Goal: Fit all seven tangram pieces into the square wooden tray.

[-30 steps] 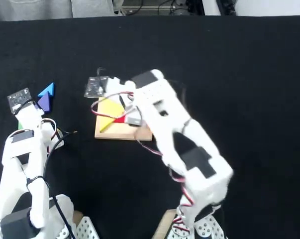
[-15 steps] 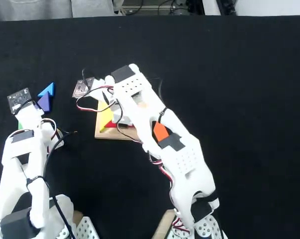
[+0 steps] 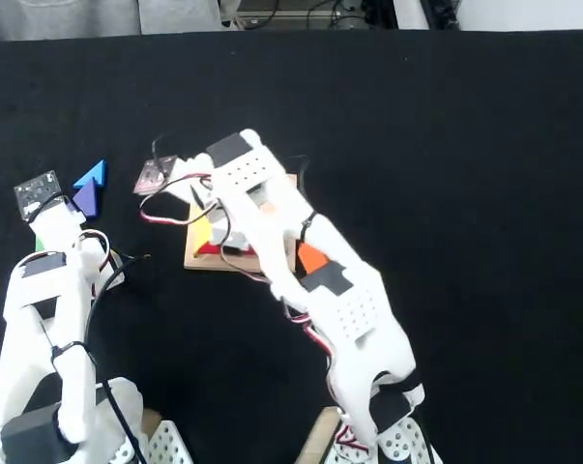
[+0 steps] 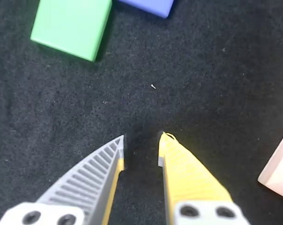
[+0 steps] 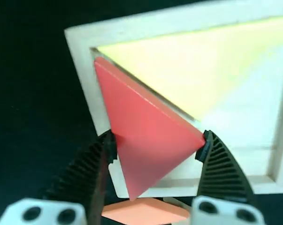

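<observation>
Over the square wooden tray (image 5: 80, 70), the right gripper (image 5: 157, 140) clamps a red triangle (image 5: 146, 136).
Yellow triangle (image 5: 193, 70) seated; green square (image 4: 71, 26), blue piece (image 3: 93, 175), purple piece (image 3: 85, 200) wait outside (left gripper (image 4: 141, 140) parted, empty).

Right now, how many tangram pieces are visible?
6. Yellow triangle in the tray; red triangle in the right gripper at its corner; orange piece beside it; blue piece, purple piece, green piece near the left gripper. One may be hidden.
</observation>
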### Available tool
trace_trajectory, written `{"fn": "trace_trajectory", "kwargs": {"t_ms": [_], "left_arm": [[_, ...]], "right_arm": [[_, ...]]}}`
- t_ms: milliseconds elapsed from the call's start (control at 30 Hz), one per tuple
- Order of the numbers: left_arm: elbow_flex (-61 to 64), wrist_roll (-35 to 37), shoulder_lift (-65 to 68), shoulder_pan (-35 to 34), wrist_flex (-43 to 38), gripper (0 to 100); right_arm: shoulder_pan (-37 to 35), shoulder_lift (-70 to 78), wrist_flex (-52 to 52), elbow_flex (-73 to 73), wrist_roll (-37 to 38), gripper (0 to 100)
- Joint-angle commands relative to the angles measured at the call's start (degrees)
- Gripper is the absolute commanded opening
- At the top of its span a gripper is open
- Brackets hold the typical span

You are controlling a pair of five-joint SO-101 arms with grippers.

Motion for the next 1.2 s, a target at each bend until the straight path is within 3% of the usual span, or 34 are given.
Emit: {"fn": "trace_trajectory", "kwargs": {"t_ms": [0, 700, 933, 1167], "left_arm": [[-0.48, -0.35, -0.18, -0.22, -0.79, 13], [-0.48, -0.35, -0.18, -0.22, -0.79, 13], [-0.48, -0.35, -0.18, -0.22, -0.79, 13], [-0.48, -0.35, -0.18, -0.22, -0.79, 13]], "right_arm": [[-1.93, -0.92, 0.09, -1.63, -0.53, 22.3], [0.62, -0.84, 0.53, -0.84, -2.99, 22.9], [0.09, -0.84, 0.44, 0.31, -0.7, 38.7], [0.09, -1.27, 1.85, -0.31, -0.18, 33.8]]}}
